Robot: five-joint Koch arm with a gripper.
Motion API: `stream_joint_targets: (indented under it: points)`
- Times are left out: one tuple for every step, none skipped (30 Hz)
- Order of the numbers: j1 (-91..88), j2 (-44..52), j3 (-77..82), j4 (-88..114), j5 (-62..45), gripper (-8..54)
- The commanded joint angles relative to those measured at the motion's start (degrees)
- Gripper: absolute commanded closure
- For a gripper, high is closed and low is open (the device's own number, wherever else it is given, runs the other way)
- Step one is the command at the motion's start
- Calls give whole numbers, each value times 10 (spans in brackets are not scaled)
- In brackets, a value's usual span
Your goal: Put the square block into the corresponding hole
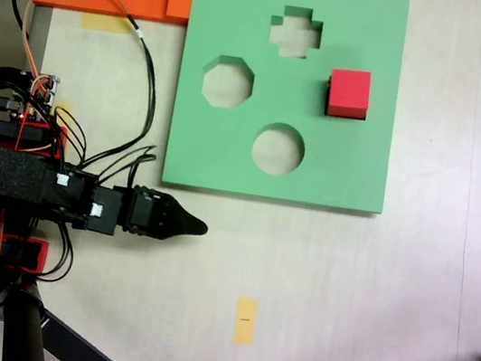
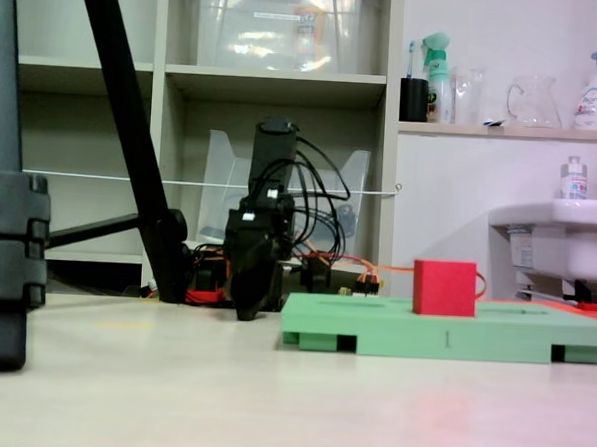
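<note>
Take the green foam board (image 1: 226, 155) as your landmark. In the top-down fixed view your gripper (image 1: 199, 226) lies off the board's lower left corner, just below its bottom edge and touching nothing; its tip comes to a single dark point, so you cannot tell whether the jaws are parted or together.

Moving right across the board, you pass the octagonal cutout (image 1: 228, 82), the round cutout (image 1: 278, 148) and the cross-shaped cutout (image 1: 295, 32). Then comes the square block (image 1: 349, 91), near the board's right edge. In the low fixed view the square block (image 2: 444, 287) stands upright and proud of the board's top; whether it sits in the corresponding hole or only on the surface, you cannot tell.

It looks like light, soft foam, not slippery. You would probably do best to pinch two opposite flat side faces, gently, since it likely squashes.
</note>
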Motion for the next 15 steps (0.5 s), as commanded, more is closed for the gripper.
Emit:
stream_joint_targets:
  points:
    - [5,46,40,25,4,120]
    - [5,46,40,26,5,115]
    - [6,46,40,25,5,115]
    - [6,46,40,24,6,115]
    - [6,45,40,22,5,115]
    - [7,45,40,21,5,115]
    - [7,45,41,21,6,115]
    - [7,45,40,21,6,115]
    - [7,45,40,21,5,115]
    - [7,45,40,21,6,115]
    - [7,45,40,21,6,115]
    - [7,45,40,21,6,115]
    - [7,45,40,21,6,115]
    - [7,45,40,21,6,115]
    - [7,45,40,21,6,115]
